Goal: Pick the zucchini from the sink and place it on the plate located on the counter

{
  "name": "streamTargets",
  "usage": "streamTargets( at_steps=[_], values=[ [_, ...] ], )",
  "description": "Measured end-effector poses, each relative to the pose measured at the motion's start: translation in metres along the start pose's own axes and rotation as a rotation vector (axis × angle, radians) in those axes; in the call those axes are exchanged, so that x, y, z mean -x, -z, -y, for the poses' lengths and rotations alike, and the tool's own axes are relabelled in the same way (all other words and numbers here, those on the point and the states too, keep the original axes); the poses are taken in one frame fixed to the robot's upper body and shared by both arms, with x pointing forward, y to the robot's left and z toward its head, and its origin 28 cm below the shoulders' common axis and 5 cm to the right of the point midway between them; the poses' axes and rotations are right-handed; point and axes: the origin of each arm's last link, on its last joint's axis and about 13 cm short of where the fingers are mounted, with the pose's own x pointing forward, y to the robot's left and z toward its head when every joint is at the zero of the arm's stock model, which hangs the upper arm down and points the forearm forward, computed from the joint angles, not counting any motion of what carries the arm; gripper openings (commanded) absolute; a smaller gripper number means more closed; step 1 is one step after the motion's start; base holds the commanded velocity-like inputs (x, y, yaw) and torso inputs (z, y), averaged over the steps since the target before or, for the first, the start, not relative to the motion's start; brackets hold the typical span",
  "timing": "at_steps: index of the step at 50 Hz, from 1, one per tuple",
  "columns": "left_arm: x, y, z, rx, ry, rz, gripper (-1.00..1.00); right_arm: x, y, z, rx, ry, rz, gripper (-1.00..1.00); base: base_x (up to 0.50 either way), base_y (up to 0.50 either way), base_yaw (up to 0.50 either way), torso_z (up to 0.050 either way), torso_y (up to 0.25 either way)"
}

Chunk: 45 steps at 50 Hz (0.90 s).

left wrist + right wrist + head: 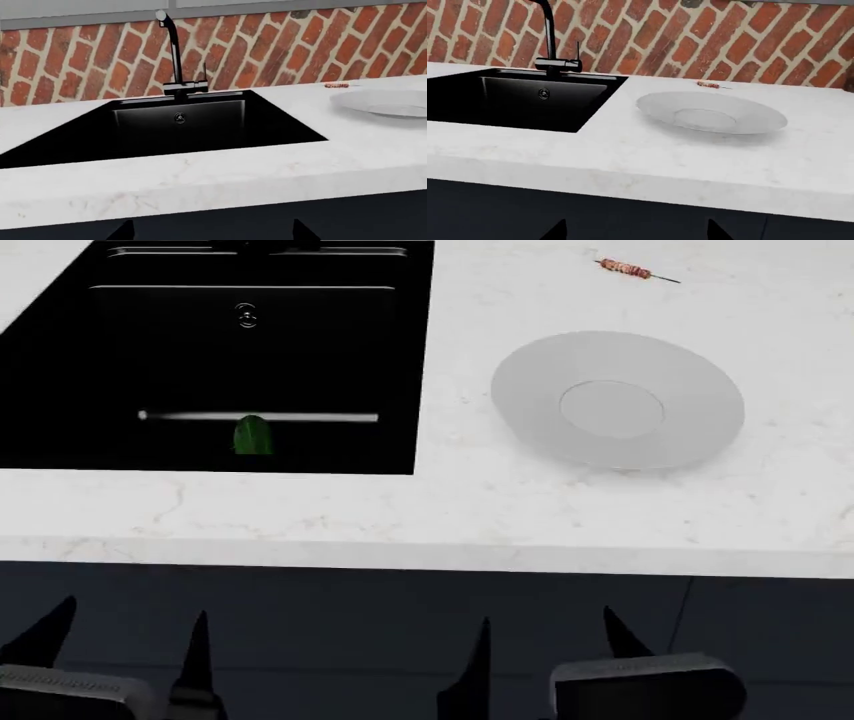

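Both tools — left tool [120,645], right tool [547,645] — spread open, empty, below the bench [534,510]: lower the left over the zucchini [252,435] in the sink [334,360].

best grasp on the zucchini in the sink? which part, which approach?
Only a short green end of the zucchini shows in the head view, near the front wall of the sink; the rest is lost in the black basin. Probably come straight down from above with the left gripper, closing across its narrow width at mid-length. Confirm its lie first; neither wrist view shows it.

Left gripper [120,640] and right gripper [547,645] both low, fingers spread apart, pointing forward; nothing held.
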Motion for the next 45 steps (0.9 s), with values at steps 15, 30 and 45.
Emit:
streamTargets(
  at_steps=[15, 30, 45],
  values=[
    [-0.013, -0.069, -0.008, -0.066, 0.031, 0.074, 1.00, -0.010, -0.087, 0.009, 0.066, 0.001, 0.101, 1.00, 0.00, 0.00, 0.00, 0.000, 0.000],
    [-0.023, -0.115, -0.016, -0.073, 0.044, 0.135, 1.00, -0.017, -0.137, 0.017, 0.062, -0.011, 0.149, 1.00, 0.00, 0.00, 0.00, 0.000, 0.000],
    [-0.027, -0.131, -0.022, -0.076, 0.036, 0.159, 1.00, -0.016, -0.155, 0.019, 0.073, -0.035, 0.148, 1.00, 0.26, 0.05, 0.00, 0.000, 0.000]
  ],
)
